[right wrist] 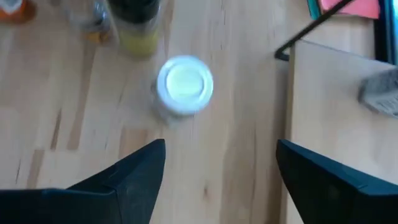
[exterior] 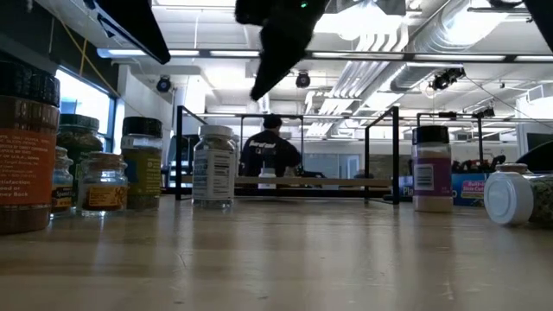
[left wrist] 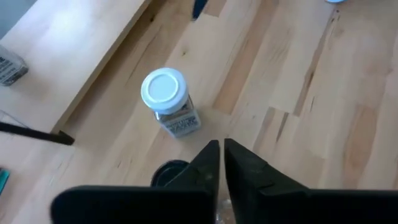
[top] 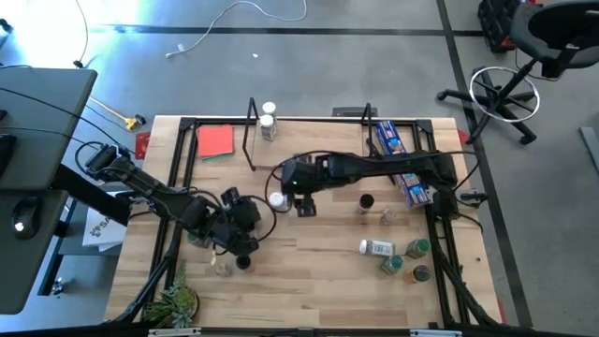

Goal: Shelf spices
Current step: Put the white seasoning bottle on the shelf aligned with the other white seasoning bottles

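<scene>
The right hand, fingers spread wide and holding nothing, hangs over a small white-lidded cylindrical spice jar standing upright on the light wooden table near its middle, just beside the low shelf of pale board and thin black wire frame at the far edge. The left hand, fingers nearly pressed together and empty, sits just left of the table's middle. More spice jars cluster near the right edge, one lying on its side.
</scene>
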Robot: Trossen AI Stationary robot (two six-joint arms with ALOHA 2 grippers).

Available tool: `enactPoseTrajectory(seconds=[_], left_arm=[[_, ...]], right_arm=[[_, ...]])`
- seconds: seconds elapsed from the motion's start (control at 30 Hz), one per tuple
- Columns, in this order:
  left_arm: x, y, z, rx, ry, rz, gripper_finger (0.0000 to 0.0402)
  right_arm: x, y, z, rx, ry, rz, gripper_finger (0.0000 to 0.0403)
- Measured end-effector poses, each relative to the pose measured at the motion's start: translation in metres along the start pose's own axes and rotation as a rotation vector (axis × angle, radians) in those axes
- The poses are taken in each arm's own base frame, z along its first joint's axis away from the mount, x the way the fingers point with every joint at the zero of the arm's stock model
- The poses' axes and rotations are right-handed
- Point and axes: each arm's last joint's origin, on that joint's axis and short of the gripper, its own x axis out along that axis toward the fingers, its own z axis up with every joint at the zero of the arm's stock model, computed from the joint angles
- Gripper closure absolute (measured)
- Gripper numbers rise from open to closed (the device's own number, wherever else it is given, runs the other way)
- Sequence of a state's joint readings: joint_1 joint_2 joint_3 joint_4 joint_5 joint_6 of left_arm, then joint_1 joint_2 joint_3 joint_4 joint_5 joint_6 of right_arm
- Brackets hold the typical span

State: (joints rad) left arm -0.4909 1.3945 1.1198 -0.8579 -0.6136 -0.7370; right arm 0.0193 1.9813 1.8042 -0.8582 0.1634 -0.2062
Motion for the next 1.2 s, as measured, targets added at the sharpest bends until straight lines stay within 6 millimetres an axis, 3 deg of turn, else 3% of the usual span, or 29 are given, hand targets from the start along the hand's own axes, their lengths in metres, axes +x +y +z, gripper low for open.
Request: enactPoseTrajectory(seconds=[0.1, 0.23, 0.43, 0.6, 0.73, 0.9, 1.2], left_arm=[[0.008, 0.006, 0.008, 0.052, 0.036, -0.041, 0.0343], [0.026, 0.024, 0.023, 0.191, 0.111, -0.143, 0.0285], [0.056, 0.059, 0.046, 0.466, 0.107, -0.278, 0.0212], [0.072, 0.071, 0.054, 0.619, 0.109, -0.325, 0.0174], [0.094, 0.073, 0.056, 0.671, 0.209, -0.350, 0.0153], [0.113, 0.071, 0.060, 0.736, 0.302, -0.324, 0.0136], [0.124, 0.068, 0.058, 0.752, 0.360, -0.271, 0.0132]], right_arm=[[-0.017, 0.018, -0.017, -0.011, 0.021, 0.025, 0.0102], [-0.032, 0.049, -0.058, 0.031, 0.020, 0.040, 0.0101], [-0.048, 0.087, -0.116, 0.299, -0.161, 0.005, 0.0101], [-0.056, 0.104, -0.144, 0.477, -0.307, 0.002, 0.0100], [-0.054, 0.109, -0.154, 0.529, -0.363, -0.022, 0.0100], [-0.053, 0.109, -0.153, 0.540, -0.380, -0.024, 0.0100], [-0.053, 0.109, -0.152, 0.539, -0.382, -0.023, 0.0100]])
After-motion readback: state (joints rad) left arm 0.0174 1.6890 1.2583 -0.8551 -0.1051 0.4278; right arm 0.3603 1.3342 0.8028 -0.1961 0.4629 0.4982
